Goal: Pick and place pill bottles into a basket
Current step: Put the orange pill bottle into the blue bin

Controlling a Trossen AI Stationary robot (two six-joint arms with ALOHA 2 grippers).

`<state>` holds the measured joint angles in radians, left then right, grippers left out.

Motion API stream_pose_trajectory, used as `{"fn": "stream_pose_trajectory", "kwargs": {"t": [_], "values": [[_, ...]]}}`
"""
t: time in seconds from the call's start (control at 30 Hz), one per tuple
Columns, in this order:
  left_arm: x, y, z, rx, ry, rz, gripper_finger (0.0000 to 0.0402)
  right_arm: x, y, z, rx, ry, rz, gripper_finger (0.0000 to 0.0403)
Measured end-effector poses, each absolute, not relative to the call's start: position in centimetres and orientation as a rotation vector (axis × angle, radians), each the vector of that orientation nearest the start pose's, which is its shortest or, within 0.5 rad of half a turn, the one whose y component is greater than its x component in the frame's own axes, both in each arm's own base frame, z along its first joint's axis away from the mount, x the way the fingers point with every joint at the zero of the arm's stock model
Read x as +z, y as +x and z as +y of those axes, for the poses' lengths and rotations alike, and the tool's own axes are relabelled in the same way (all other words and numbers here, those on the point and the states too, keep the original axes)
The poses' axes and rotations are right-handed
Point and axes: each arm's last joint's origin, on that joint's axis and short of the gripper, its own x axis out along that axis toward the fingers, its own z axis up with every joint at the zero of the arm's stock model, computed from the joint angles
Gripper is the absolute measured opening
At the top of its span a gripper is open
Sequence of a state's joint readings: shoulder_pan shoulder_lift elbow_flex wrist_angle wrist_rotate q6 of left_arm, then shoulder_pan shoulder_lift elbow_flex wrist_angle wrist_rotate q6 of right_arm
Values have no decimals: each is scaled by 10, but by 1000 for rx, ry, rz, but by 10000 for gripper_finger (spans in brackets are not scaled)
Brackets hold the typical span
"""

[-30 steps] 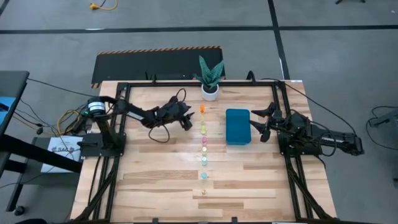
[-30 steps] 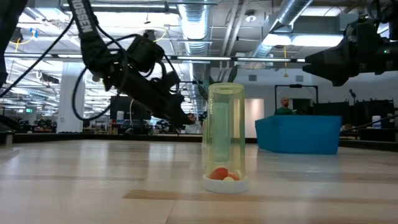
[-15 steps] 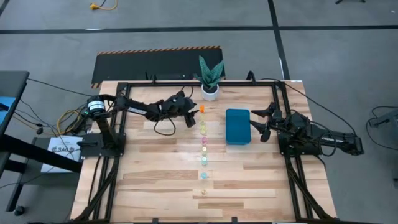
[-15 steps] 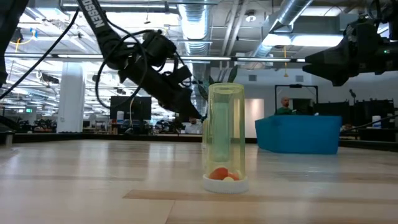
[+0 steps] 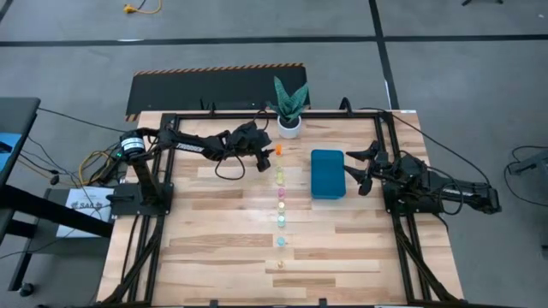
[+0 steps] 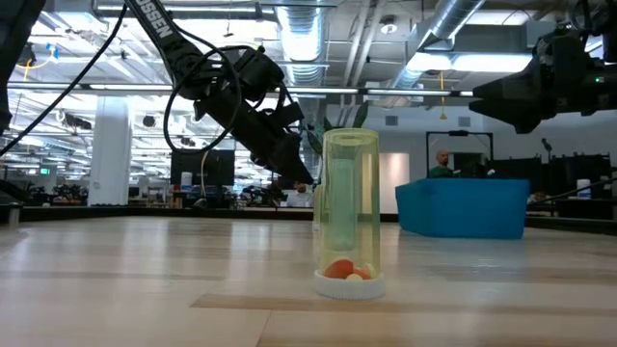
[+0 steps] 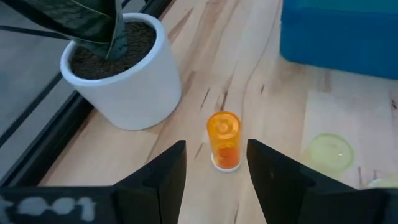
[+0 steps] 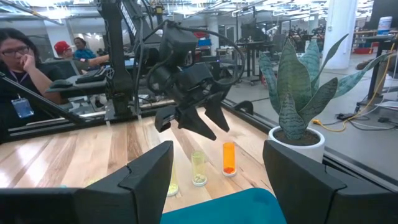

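Several tiny pill bottles stand upright in a row down the table's middle (image 5: 280, 195). The orange bottle (image 7: 224, 140) is at the row's far end, next to the white plant pot (image 7: 121, 78). My left gripper (image 5: 264, 157) is open and hovers just left of the orange bottle (image 5: 277, 150), which shows beyond its two fingers in the left wrist view without touching them. The teal-blue basket (image 5: 327, 174) rests on the table right of the row. My right gripper (image 5: 360, 168) is open and waits right of the basket.
A plant in a white pot (image 5: 289, 125) stands at the far edge, close to the orange bottle. A yellow-green bottle (image 7: 328, 153) stands beside the orange one. In the low view a pale bottle (image 6: 351, 214) stands upright nearest the camera. People sit beyond the table (image 8: 25, 62).
My left gripper has moved toward the table's far edge and a little right, from beside the row's upper part to just left of the orange bottle. The bottles, the basket and my right arm have kept still.
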<state>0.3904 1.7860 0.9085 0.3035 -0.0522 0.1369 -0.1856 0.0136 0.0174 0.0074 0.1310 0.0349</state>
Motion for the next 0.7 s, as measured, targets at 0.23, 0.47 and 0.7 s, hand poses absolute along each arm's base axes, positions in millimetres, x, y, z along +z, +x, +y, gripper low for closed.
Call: {"fn": "stream_pose_trajectory", "kwargs": {"t": [0.23, 0.47, 0.7], "values": [[159, 333, 138, 370, 24, 595, 160, 169, 95, -22, -316, 34, -17, 244], [159, 333, 138, 373, 16, 587, 160, 169, 95, -22, -316, 34, -17, 244], [159, 333, 138, 388, -31, 577, 160, 169, 95, -22, -316, 34, -17, 244]]}}
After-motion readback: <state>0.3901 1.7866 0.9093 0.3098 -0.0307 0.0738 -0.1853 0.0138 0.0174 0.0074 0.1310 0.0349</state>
